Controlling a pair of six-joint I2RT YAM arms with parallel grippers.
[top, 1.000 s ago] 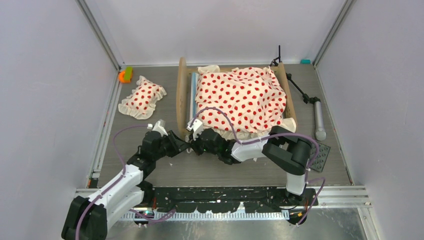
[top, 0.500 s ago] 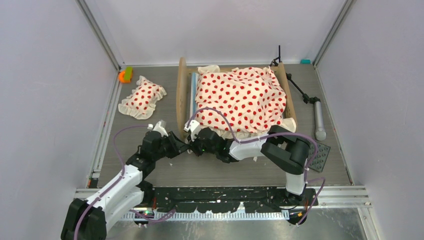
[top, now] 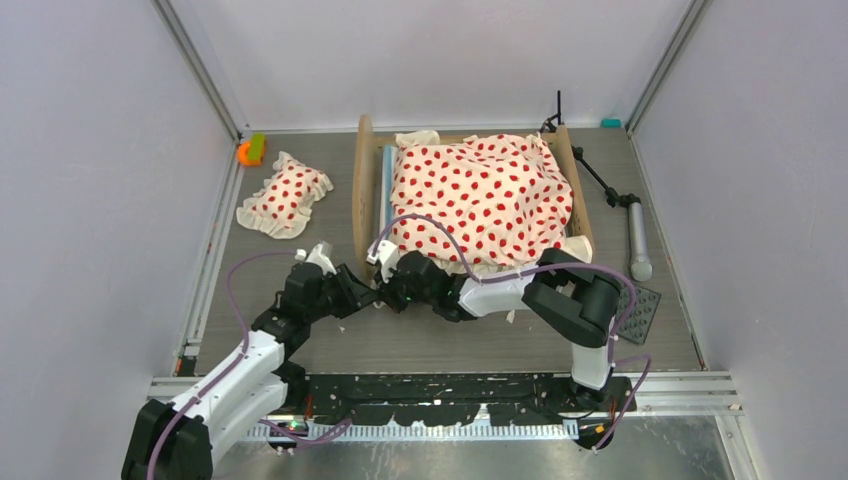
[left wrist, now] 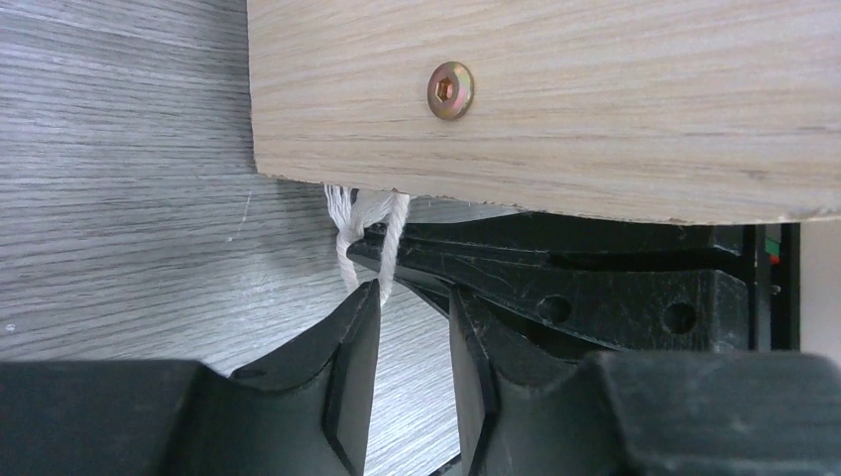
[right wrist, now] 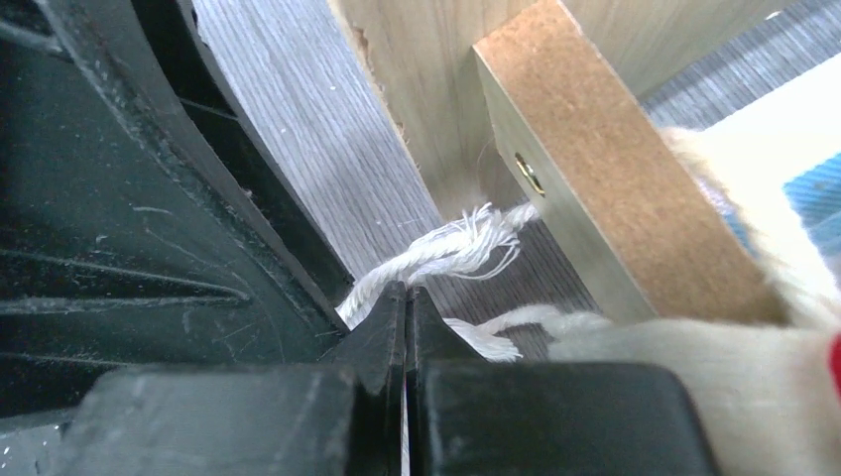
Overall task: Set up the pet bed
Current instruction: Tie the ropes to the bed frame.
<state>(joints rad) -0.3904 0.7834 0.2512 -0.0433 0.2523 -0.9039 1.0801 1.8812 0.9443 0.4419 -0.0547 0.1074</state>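
Pet bed [top: 363, 190], seen from above: a light-wood frame with two rounded end boards, standing on the grey wood-grain table [left wrist: 129, 198] just beyond both sets of jaws. A cream ruffled cover with red polka dots [top: 480, 195] lies bunched over most of the frame. A strip of blue-white striped mattress [top: 386, 185] shows beside the end board nearest the jaws. A matching polka-dot pillow [top: 285, 197] lies on the table outside the frame, well apart from both grippers.

Left gripper [left wrist: 415, 302]: jaws apart by a narrow gap and holding nothing. Directly ahead of them is the pale-grained end board [left wrist: 595, 119], fixed by a brass hex bolt [left wrist: 449, 90]. A frayed white cord [left wrist: 365, 233] hangs from under the board's lower edge, and its end touches the tip of one finger. The right gripper's black fingers lie just beyond, under the board.

Right gripper [right wrist: 407, 293]: jaws pressed together. The white cord [right wrist: 446, 253] runs from their tips towards the frame's side rail [right wrist: 615, 188], which joins the end board just ahead. Whether the cord is pinched cannot be told. Cream ruffle lies beside these jaws.
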